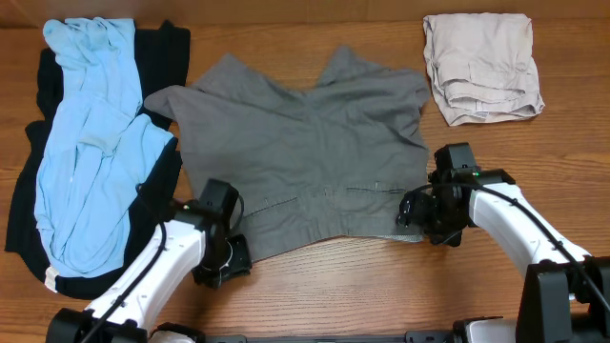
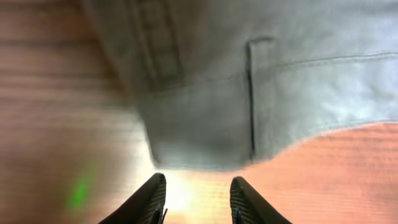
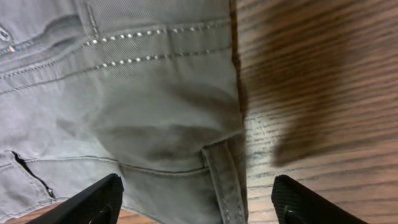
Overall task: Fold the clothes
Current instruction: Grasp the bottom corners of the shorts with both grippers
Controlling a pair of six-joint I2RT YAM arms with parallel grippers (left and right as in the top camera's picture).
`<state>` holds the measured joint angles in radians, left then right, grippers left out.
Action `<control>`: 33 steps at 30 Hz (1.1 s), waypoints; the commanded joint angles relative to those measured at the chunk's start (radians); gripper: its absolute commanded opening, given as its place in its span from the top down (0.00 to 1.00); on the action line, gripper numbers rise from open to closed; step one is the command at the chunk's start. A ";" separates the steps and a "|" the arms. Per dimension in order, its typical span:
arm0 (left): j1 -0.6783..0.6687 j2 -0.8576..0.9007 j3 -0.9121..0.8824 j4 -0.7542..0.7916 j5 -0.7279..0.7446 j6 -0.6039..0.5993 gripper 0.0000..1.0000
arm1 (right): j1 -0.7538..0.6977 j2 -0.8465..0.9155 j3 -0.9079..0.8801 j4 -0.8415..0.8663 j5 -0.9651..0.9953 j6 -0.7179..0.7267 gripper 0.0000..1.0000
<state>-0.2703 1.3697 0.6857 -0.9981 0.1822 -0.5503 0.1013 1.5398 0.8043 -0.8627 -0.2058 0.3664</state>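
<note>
The grey shorts (image 1: 305, 157) lie spread flat in the middle of the table, waistband toward the front edge. My left gripper (image 1: 227, 250) is open at the waistband's left corner; in the left wrist view its fingers (image 2: 196, 198) sit just short of the grey cloth (image 2: 261, 81), on bare wood. My right gripper (image 1: 419, 217) is open wide at the waistband's right corner; in the right wrist view its fingers (image 3: 199, 199) straddle the corner with a belt loop (image 3: 224, 180). A light blue garment (image 1: 91, 143) lies on a black garment (image 1: 29, 210) at the left.
A folded beige garment (image 1: 484, 67) lies at the back right. The wooden table (image 1: 334, 286) shows along the front edge and to the right of the shorts.
</note>
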 commanded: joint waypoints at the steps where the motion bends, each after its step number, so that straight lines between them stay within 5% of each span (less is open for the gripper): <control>1: 0.006 -0.016 0.127 -0.072 -0.047 0.023 0.62 | 0.002 -0.025 -0.002 0.020 -0.007 0.002 0.19; 3: 0.006 -0.016 0.168 -0.117 -0.085 0.023 0.59 | 0.002 -0.025 -0.003 0.029 -0.015 0.002 0.22; 7: 0.008 -0.015 0.178 -0.128 -0.117 0.023 0.37 | 0.002 -0.025 -0.023 0.065 -0.024 0.015 0.47; 14: 0.008 -0.012 0.165 -0.130 -0.179 0.023 0.37 | 0.002 -0.025 -0.074 0.133 -0.033 0.051 0.56; 33: 0.008 0.112 0.101 0.042 -0.096 -0.016 0.36 | 0.002 -0.025 -0.074 0.143 -0.036 0.054 0.55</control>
<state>-0.2676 1.4376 0.8112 -0.9699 0.0528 -0.5518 0.1013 1.5398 0.7368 -0.7254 -0.2317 0.4152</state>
